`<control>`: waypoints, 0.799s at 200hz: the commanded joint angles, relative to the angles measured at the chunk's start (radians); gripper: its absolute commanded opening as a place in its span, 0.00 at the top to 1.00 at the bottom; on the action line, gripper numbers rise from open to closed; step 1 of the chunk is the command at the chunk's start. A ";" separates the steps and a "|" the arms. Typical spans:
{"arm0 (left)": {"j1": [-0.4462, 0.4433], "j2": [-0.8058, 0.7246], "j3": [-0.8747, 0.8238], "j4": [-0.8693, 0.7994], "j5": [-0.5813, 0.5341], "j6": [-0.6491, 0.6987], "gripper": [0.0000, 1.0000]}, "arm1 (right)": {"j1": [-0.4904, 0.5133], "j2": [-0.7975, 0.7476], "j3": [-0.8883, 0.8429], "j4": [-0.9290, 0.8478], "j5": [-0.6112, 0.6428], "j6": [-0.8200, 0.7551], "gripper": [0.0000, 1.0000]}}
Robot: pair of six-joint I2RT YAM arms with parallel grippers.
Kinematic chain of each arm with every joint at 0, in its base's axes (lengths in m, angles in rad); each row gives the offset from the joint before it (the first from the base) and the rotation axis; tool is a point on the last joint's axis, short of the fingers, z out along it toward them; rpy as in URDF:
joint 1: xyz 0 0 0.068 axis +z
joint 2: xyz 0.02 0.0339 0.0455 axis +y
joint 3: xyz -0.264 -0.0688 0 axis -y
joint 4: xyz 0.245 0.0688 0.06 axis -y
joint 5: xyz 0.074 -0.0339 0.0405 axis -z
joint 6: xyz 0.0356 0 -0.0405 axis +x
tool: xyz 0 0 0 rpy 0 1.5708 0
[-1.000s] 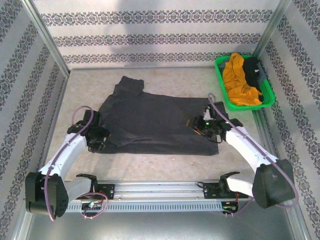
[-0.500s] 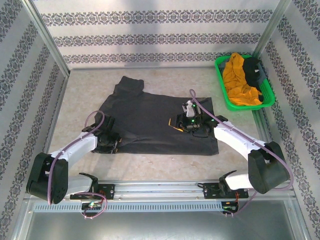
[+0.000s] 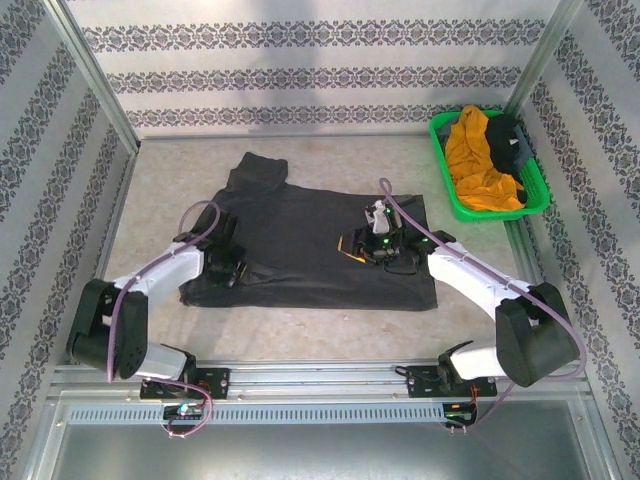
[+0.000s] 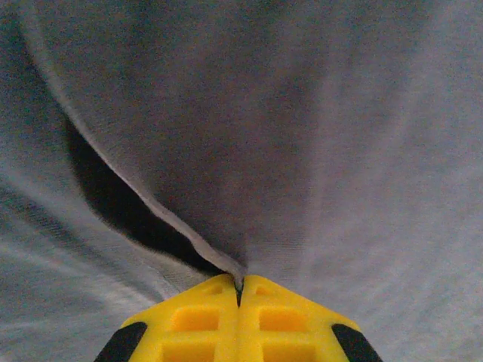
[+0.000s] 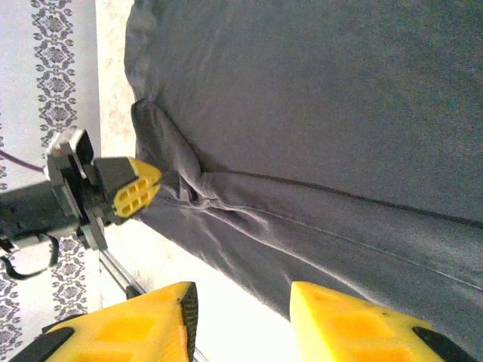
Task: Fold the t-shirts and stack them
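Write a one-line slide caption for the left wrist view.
Left tool, shut, pinches a raised fold of the dark charcoal grey cloth t-shirt.

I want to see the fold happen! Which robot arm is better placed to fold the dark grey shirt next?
Probably the left arm: the left gripper is shut on the dark charcoal grey cloth t-shirt at its edge, with a fold raised. The right gripper hangs open, holding nothing.

White arm links [image 3: 470, 275], black joints [image 3: 530, 345], purple cables [image 3: 400, 207], black grippers [image 4: 196, 320] with yellow fingertips.
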 commanded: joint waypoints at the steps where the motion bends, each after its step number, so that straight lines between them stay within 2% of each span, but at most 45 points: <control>1: -0.027 0.090 0.130 -0.086 -0.017 0.174 1.00 | -0.023 0.003 0.022 0.018 -0.021 0.018 0.63; 70: -0.095 0.375 0.467 -0.249 -0.016 0.465 1.00 | -0.062 0.006 0.011 0.009 -0.035 0.027 0.67; 144: -0.133 0.505 0.614 -0.276 0.014 0.586 1.00 | -0.067 0.021 0.005 0.006 -0.039 0.031 0.68; 154: -0.135 0.520 0.627 -0.277 0.019 0.599 0.95 | -0.066 0.026 0.004 0.009 -0.042 0.032 0.68; 160: -0.135 0.523 0.631 -0.273 0.018 0.604 0.88 | -0.067 0.029 0.004 0.012 -0.046 0.034 0.69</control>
